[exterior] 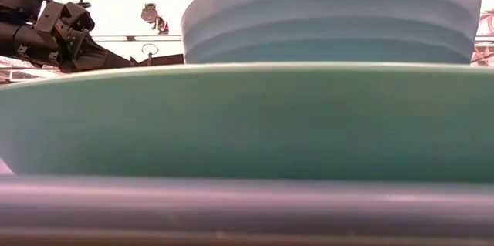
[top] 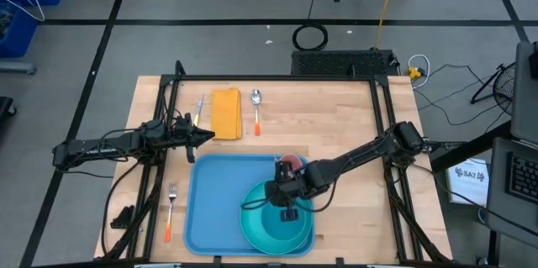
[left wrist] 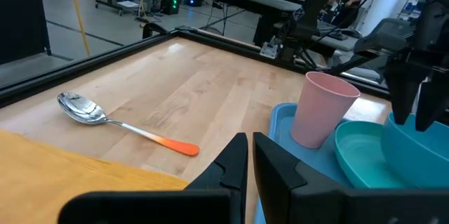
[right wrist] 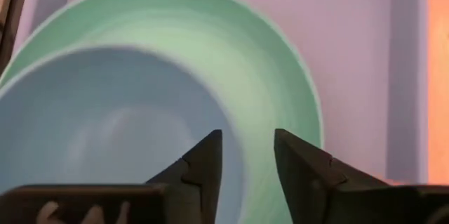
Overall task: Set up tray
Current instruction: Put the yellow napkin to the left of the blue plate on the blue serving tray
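Observation:
The light-blue tray (top: 210, 209) lies on the table's near middle. On it sits a round teal plate (top: 256, 233) carrying a pale-blue bowl (right wrist: 98, 119), with a pink cup (left wrist: 323, 108) upright at the tray's far edge. My right gripper (right wrist: 245, 161) is open above the bowl's rim (right wrist: 235, 155), pointing down, with one finger over the bowl's inside and one over the plate. My left gripper (left wrist: 251, 164) is shut and holds nothing. It hovers by the near left corner of a yellow napkin (top: 227, 114), just beyond the tray's far left corner. My right gripper comes from above with its fingers (right wrist: 207, 168) on either side of the bowl's rim, one inside and one outside. Whether either finger touches the rim, I cannot tell. The bowl rests on the plate.
A fork (top: 171, 209) with an orange handle lies left of the tray. A knife (top: 199, 108) lies left of the napkin and a spoon (left wrist: 84, 108) right of it, both near the far edge. Bare wood spreads right of the tray. A black frame borders the table.

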You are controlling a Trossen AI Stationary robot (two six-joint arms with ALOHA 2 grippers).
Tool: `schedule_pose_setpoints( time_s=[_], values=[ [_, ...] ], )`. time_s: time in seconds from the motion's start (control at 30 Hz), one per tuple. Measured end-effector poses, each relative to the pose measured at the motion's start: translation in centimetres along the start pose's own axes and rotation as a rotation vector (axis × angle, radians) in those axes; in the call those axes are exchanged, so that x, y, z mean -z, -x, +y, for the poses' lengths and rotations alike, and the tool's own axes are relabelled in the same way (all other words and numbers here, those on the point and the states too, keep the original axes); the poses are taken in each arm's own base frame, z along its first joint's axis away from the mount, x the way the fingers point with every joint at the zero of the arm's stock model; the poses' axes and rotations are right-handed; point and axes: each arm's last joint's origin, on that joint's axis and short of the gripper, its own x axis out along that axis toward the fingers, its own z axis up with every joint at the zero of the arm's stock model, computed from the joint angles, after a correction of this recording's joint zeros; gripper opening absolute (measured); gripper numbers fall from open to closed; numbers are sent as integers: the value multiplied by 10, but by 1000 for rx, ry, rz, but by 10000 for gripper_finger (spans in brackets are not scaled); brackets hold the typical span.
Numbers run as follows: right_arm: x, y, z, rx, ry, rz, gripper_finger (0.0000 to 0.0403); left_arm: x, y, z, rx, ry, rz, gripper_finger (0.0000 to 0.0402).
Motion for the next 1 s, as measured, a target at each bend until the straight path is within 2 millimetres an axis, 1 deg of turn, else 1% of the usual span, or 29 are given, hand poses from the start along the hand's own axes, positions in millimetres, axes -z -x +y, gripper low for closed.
schedule_pose_setpoints(
  time_s=[0.1,0.17,0.2,0.3,0.33,0.4,0.47,0.5,0.6,0.67,0.7,0.73,0.8,0.9,1.0],
  values=[
    [-5,8,-8,-2,24,-36,127,0,0,0,0,0,0,26],
    [-9,25,-16,0,15,-75,125,0,0,0,0,0,0,26],
    [-11,36,-20,0,4,-100,123,0,0,0,0,0,0,26],
    [-13,77,-33,-4,-18,-199,114,0,0,0,0,0,0,26],
    [-10,91,-37,0,-17,-237,110,0,0,0,0,0,0,26],
    [3,118,-46,58,-19,-319,105,0,0,0,0,0,0,26],
    [22,143,-55,149,-37,-413,99,0,0,0,0,0,0,26],
    [37,153,-60,198,-52,-454,97,0,0,0,0,0,0,26],
    [91,180,-76,334,-151,-589,91,0,0,0,0,-12,0,26],
    [132,190,-86,388,-246,-684,88,0,0,0,-1,-24,0,26],
    [154,192,-91,409,-298,-738,86,0,0,0,0,-29,0,26],
    [172,193,-95,415,-339,-800,85,0,0,0,0,-32,0,26],
    [202,192,-101,401,-382,-935,82,0,0,0,-1,-31,0,26],
    [232,186,-105,401,-375,-1092,82,0,0,0,0,-28,0,26],
    [253,173,-107,393,-335,-1141,81,0,0,0,0,-27,0,26]
  ],
)
